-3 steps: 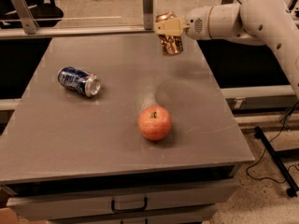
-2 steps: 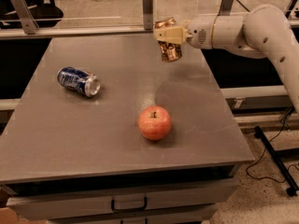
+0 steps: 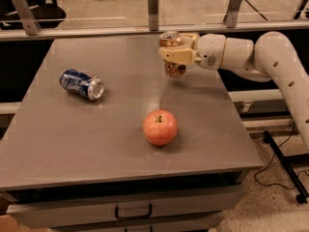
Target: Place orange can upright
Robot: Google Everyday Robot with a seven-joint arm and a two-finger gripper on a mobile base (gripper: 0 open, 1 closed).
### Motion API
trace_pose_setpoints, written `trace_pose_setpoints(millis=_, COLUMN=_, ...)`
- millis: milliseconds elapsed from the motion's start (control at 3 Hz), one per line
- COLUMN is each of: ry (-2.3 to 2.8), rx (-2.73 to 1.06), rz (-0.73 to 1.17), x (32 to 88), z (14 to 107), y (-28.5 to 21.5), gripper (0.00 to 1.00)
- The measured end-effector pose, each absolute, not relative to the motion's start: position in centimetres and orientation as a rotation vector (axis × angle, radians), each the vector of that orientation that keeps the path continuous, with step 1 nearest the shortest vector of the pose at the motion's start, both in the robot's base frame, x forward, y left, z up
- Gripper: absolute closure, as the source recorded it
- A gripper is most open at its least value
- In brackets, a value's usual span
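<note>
The orange can (image 3: 173, 68) has a copper body and a silver top and stands nearly upright in the air, over the far right part of the grey table (image 3: 87, 139). My gripper (image 3: 175, 55) comes in from the right on a white arm and is shut on the orange can around its middle. The can's bottom hangs a little above the tabletop, with its shadow on the surface below.
A blue can (image 3: 81, 84) with silver ends lies on its side at the left of the table. A red-orange apple (image 3: 160, 127) sits in the middle front. A rail with metal posts (image 3: 153, 7) runs behind the table. Drawers (image 3: 133, 210) sit under the front edge.
My gripper has moved down and a little toward the table's centre with the orange can in it. The blue can and the apple have not moved.
</note>
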State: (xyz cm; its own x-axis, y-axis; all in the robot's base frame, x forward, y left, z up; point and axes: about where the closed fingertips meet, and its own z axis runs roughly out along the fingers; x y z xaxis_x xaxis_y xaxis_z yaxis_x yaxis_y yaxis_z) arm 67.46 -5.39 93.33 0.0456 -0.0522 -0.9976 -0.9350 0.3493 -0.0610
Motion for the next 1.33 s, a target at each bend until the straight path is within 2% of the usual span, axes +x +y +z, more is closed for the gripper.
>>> trace_pose_setpoints(millis=333, ry=1.232, rx=-1.037, rz=0.888, x=66.5, z=92.4, y=-6.0, gripper=1.0)
trace_pose_setpoints(millis=667, ry=1.174, rx=-1.043, rz=0.913, x=66.1, z=91.7, y=-6.5, gripper=0.82)
trace_pose_setpoints(millis=1333, ry=1.14, rx=-1.059, rz=0.927, x=65.5, z=90.9, y=-7.3, gripper=0.35)
